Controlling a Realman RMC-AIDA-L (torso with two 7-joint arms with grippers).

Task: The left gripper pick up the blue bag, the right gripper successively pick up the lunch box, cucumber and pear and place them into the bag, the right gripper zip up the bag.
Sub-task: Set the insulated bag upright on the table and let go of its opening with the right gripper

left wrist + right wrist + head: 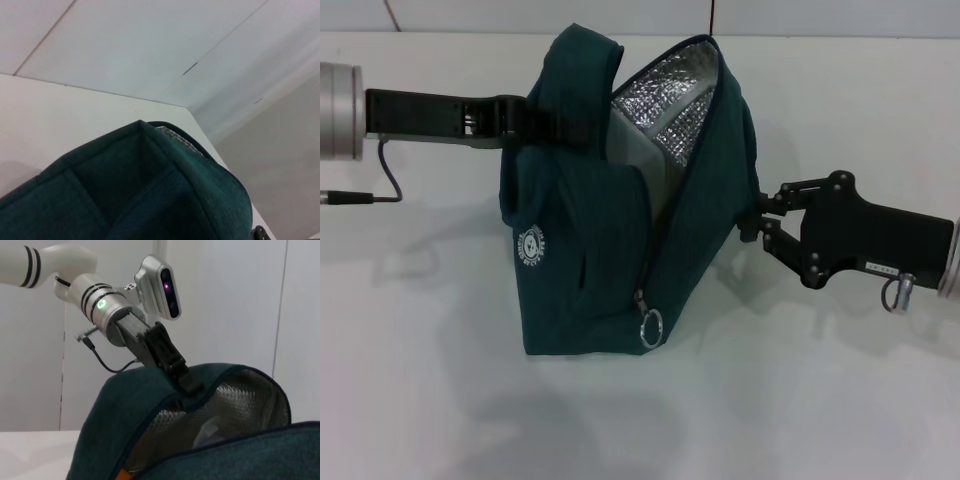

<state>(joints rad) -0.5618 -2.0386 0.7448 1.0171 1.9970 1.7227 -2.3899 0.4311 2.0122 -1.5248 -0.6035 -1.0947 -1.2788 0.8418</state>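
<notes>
Blue bag (pixel 590 230) is seen standing on the white bench (pixel 420 400), about the middle of it and a little toward the far edge, with its mouth open so that the silver lining (pixel 665 95) is shown. On the robot's left, the left claw (pixel 535 118) is reached in level from the left side and is clamped on the upper rim of the bag, at the folded fabric near the handle; in the right wrist view the same claw (pixel 187 382) is seen with its fingers pressed together over the rim. A small round logo (pixel 531 245) is carried on the near face of the bag, and the zip-pull ring (pixel 652 327) hangs low at the near end of the zipper, so the zip is judged to be not yet closed. On the right, the right claw (pixel 757 218) is placed against the right side of the bag, touching or almost touching the fabric; its fingers are slightly apart, and whether they are moving cannot be told.

No lunch box, cucumber or pear is seen on the bench, and the inside of the bag is mostly hidden. It is therefore judged that the loading is probably finished, and that the closing of the zip is what is left.
</notes>
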